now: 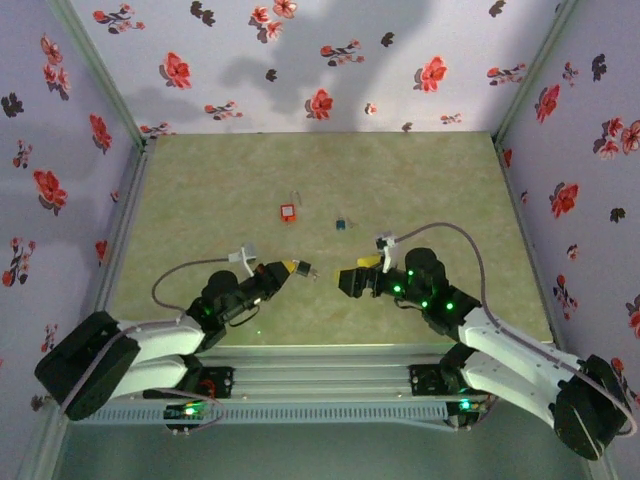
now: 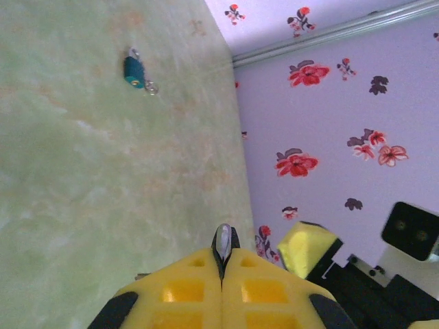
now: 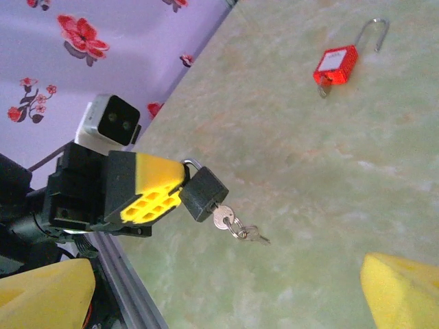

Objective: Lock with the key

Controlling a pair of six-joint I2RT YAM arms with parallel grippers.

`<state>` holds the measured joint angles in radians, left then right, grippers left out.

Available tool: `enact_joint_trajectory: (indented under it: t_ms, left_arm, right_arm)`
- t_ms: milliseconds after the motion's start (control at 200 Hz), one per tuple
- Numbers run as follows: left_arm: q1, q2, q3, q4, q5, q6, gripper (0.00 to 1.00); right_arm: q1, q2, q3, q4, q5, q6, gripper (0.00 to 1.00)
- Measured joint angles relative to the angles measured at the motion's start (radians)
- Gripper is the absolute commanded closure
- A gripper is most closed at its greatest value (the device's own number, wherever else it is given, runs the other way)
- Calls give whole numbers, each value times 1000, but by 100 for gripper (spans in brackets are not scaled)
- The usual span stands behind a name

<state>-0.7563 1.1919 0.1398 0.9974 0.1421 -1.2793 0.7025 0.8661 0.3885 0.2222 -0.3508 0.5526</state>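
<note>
The green table [image 1: 420, 180] is walled in by flowered purple panels. Low over its near half the two arms point at each other, with a small gap between their tips.

The left pincer [image 1: 292, 268] is pressed together on the metal shackle of a small black padlock [image 3: 204, 192]. The padlock's body hangs just past the yellow fingertips [image 3: 159, 199], toward the right arm. The right pincer [image 1: 350, 278] stands spread wide and holds nothing. Its two yellow fingers [image 3: 401, 288] sit at the lower corners of its own wrist view.

Farther out on the table lies a red padlock [image 1: 288, 211] with its shackle swung up. Near it, to its right, lies a tiny blue-headed piece [image 1: 342, 223].

The key [image 3: 221, 219] is stuck in the underside of the black padlock with its silvery head showing. A ring [image 3: 238, 229] and a second key [image 3: 257, 238] dangle from it.
</note>
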Motion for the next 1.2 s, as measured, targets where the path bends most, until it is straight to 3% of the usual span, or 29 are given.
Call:
enact_joint_trajectory:
  t_ms: [265, 595, 865, 1200]
  left_arm:
    - [5, 104, 42, 104, 28, -18, 100]
    - [6, 130, 68, 154, 47, -39, 100]
    - [6, 142, 68, 156, 69, -58, 100]
    - [-10, 162, 69, 175, 84, -60, 100]
  right_arm:
    - [-16, 45, -10, 18, -24, 31, 3]
    - [-37, 135, -32, 134, -76, 81, 22]
    - [-40, 230, -58, 285, -126, 131, 45]
    - [-42, 325, -59, 412, -174, 167, 51]
